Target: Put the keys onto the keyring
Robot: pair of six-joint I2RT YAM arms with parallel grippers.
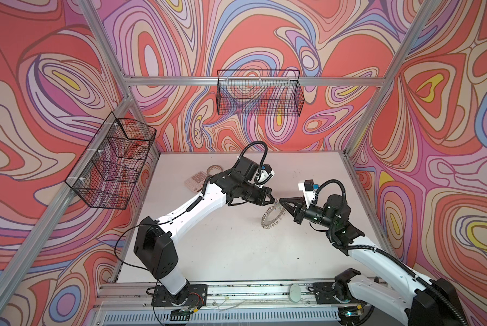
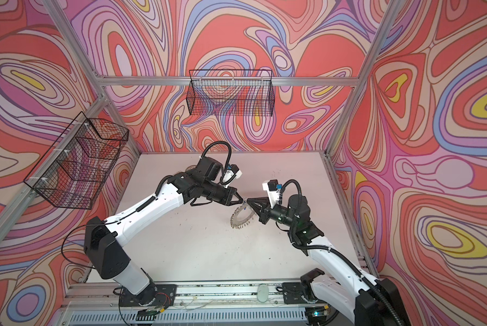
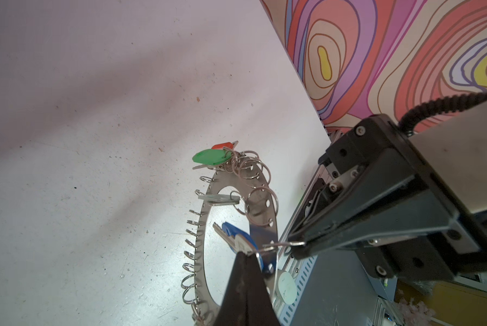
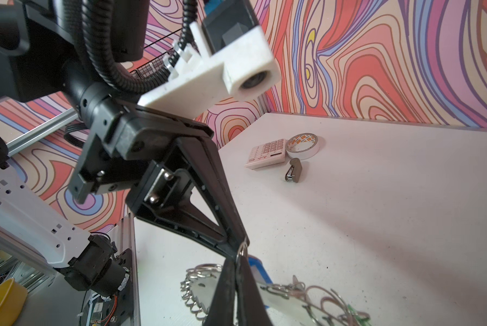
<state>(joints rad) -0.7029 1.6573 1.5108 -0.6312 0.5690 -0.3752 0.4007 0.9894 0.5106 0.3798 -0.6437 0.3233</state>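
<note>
Meeting right of mid-desk, the left fingers (image 3: 243, 285) are clenched on the blue-tagged key (image 3: 233, 232) and the right fingers (image 3: 363, 225) on a wire loop (image 3: 281, 245) of the tilted keyring (image 3: 236, 180). Bare desk (image 1: 222, 248) is seen around them; a calculator (image 4: 267, 153) is seen near the far-left corner.

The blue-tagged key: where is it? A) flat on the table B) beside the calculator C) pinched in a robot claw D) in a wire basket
C: the left gripper is shut on the blue-tagged key, up at the keyring, which the right gripper pinches by a wire loop.
</note>
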